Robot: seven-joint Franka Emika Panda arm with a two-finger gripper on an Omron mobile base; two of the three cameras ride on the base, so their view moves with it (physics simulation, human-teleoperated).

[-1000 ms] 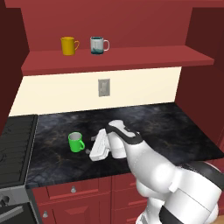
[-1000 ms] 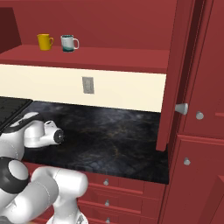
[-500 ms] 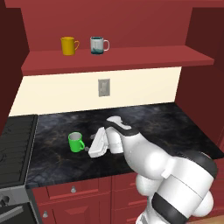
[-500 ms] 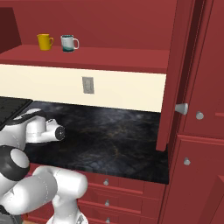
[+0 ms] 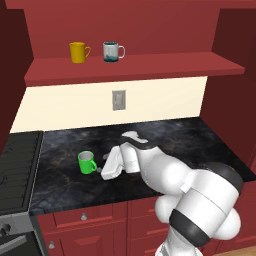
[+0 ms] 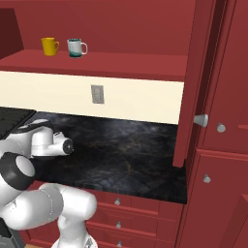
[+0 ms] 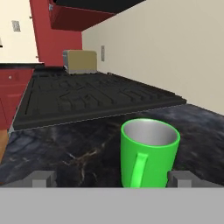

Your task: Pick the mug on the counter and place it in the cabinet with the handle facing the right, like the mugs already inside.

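Observation:
The green mug [image 5: 87,162] stands upright on the black counter [image 5: 200,145], left of the middle. My gripper [image 5: 104,169] is low over the counter just right of it, fingers pointing at it and open, holding nothing. In the hand view the mug [image 7: 148,153] is close ahead, right of centre, its handle [image 7: 139,168] turned toward me. It sits in line with the gap between the fingertips [image 7: 43,178], near the right one. My gripper [image 7: 111,179] is apart from it. The cabinet shelf [image 5: 150,65] runs above.
A yellow mug [image 5: 77,51] and a white-and-teal mug [image 5: 112,51] stand on the shelf, handles to the right. A black stove [image 5: 17,165] borders the counter's left end, with a toaster [image 7: 80,61] beyond it. An open cabinet door [image 6: 193,82] hangs at the right.
The hand has crept a little to the left, closer to the green mug. Its jaws have stayed open and the mug has not moved.

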